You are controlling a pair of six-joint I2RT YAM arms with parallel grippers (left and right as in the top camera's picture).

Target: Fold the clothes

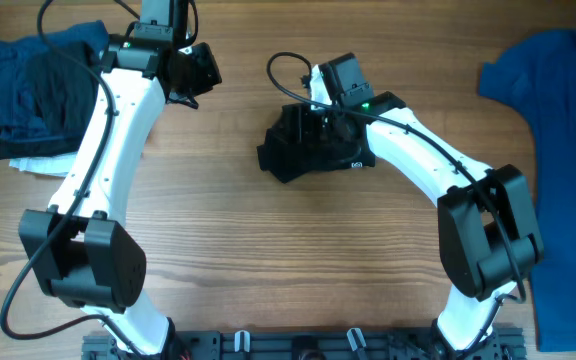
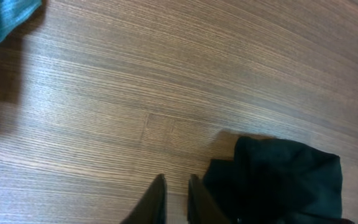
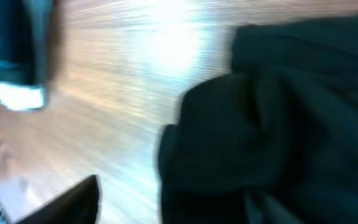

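Right end effector (image 1: 320,112) hovered released over the bundled black T-shirt (image 1: 308,150) at tabletop (image 1: 268,260) centre; left end effector (image 2: 176,199), nearly clenched and empty, sat at eleven o'clock. Best practice seemed tidying loose edges gently before stacking it.

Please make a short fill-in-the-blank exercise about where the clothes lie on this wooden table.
1. The bunched black cloth garment lies near the ___ of the wooden table.
2. The flat royal-blue shirt lies at the table's ___ edge in the overhead view.
3. The pile of dark folded clothes sits at the far ___ corner in that view.

Missing words: middle; right; left
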